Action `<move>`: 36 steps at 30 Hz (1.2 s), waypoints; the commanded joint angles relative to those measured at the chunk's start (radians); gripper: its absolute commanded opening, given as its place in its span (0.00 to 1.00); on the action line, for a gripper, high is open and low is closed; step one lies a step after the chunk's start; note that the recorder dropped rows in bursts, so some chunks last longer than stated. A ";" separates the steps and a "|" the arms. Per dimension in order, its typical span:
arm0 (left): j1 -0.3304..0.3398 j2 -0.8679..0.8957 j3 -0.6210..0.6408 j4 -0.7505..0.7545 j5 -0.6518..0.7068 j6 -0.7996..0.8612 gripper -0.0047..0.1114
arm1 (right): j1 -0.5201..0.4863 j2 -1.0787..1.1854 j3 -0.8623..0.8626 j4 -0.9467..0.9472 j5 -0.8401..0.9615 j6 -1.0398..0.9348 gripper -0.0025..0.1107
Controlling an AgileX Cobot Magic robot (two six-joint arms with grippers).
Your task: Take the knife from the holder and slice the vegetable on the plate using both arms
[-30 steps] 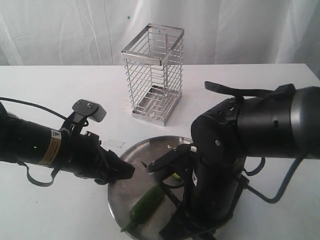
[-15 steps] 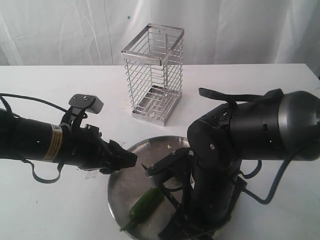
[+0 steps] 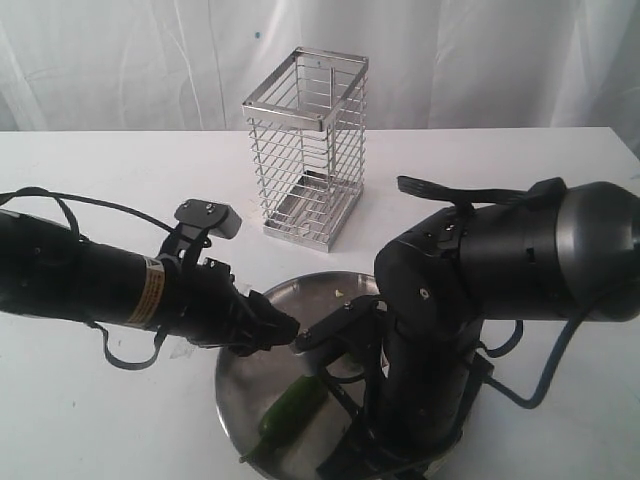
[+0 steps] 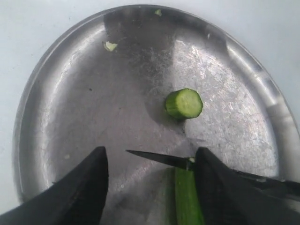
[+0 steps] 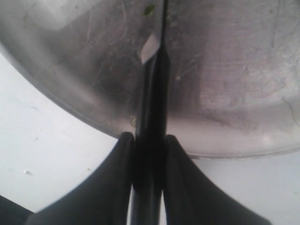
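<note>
Exterior view, nearest items first. The plate (image 3: pixel 235 385) lies at the near edge of the white table (image 3: pixel 100 420), at roughly 6 o'clock in the scene. On it rests the vegetable (image 3: pixel 292 406), lying aslant toward 7 o'clock, its thin stem pointing at the near rim.

The right gripper (image 5: pixel 147 154) stands over the plate's 3 o'clock side. Its fingers (image 5: pixel 117 187) are clamped on the black handle of the knife (image 5: pixel 152 84), which is out of the holder; the blade runs out over the steel surface. In the left wrist view the knife (image 4: pixel 159 158) has its pointed tip free over bare plate, and the blade meets the cut end of the vegetable (image 4: pixel 187 197). A severed round slice (image 4: pixel 184 103) lies apart from it, flat on the plate (image 4: pixel 61 93), with small green scraps near the far rim.

The left gripper (image 3: pixel 275 328) reaches in from 9 o'clock, over the plate's rim. Its two fingers (image 4: pixel 82 192) are spread wide, holding nothing; one is clear of the knife tip, the other stands just beside the vegetable.

Farther back, at 12 o'clock, the holder (image 3: pixel 305 145) stands upright on the table, just behind the plate, nothing visible inside it. A white curtain (image 3: pixel 120 60) closes the background.
</note>
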 commanded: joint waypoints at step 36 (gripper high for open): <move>-0.072 -0.035 -0.034 -0.058 0.164 0.106 0.55 | 0.002 -0.001 0.002 0.001 -0.010 -0.013 0.02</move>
